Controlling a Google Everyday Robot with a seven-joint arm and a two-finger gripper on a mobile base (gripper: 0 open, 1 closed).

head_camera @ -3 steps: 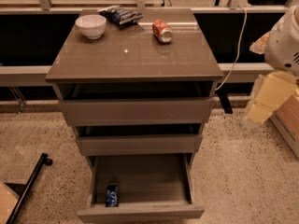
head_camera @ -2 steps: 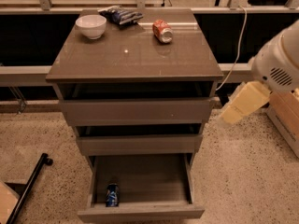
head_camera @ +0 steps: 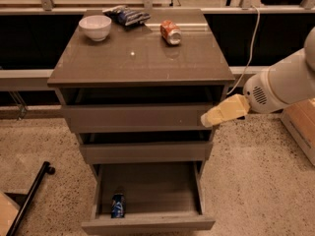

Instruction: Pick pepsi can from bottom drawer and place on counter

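Note:
The pepsi can [head_camera: 117, 205], small and blue, sits in the front left corner of the bottom drawer [head_camera: 147, 225], which is pulled out. The two shallower drawers above it are slightly open. The counter [head_camera: 142, 60] is the glossy grey-brown top of the cabinet. My gripper [head_camera: 222, 112], cream-coloured on a white arm [head_camera: 283, 82], reaches in from the right. It hangs at the right end of the top drawer's front, well above the can and to its right. It holds nothing that I can see.
On the counter stand a white bowl [head_camera: 95, 27] at back left, a dark snack bag [head_camera: 127, 15] at the back, and an orange-red can [head_camera: 171, 32] on its side. A white cable [head_camera: 253, 38] hangs at the right. A black bar [head_camera: 29, 195] lies on the floor at left.
My arm and gripper have swung left and down, from the far right of the view to the right edge of the cabinet. The can and drawers have not moved.

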